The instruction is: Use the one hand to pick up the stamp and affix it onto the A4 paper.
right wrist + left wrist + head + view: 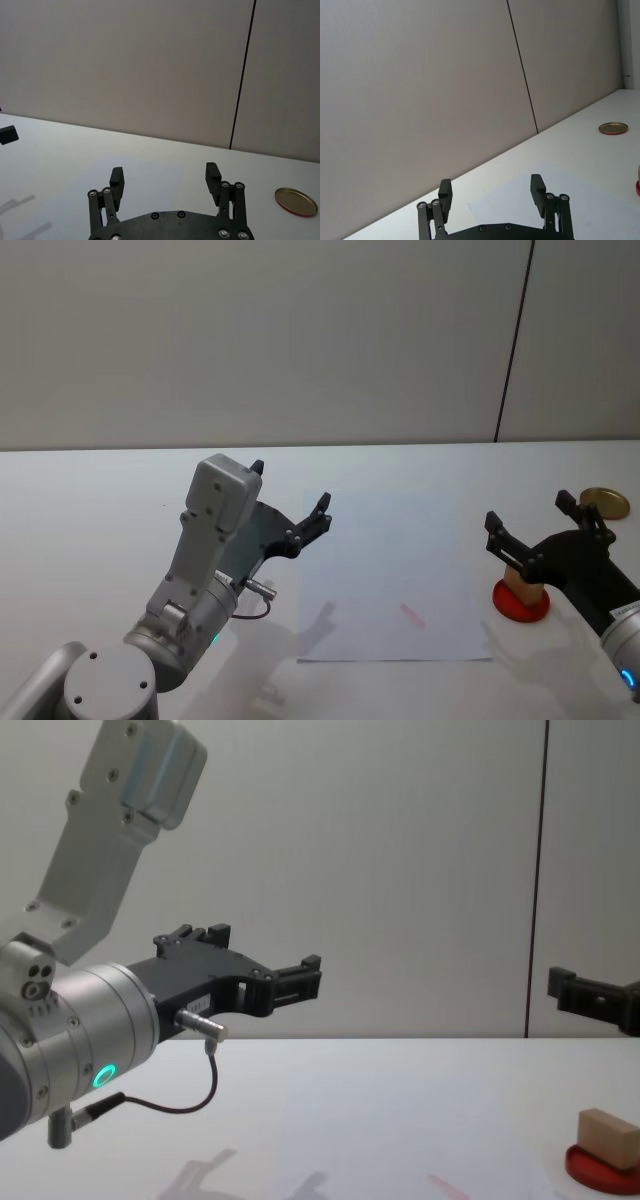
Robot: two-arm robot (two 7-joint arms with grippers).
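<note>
1. right gripper (531, 512) hangs spread wide and empty, above the stamp (522, 585) and clear of it.
2. the stamp sits on the red ink pad (520, 610), just beside the a4 paper's (400, 560) right edge.
3. i'd drop straight down, centre the block between the fingers, close on its flat sides, then lift.
4. its longer side seems to run across the chest view, slightly skewed; i'd square the wrist to it.
5. left gripper (290, 485) idles open, raised over the paper's left edge.
</note>
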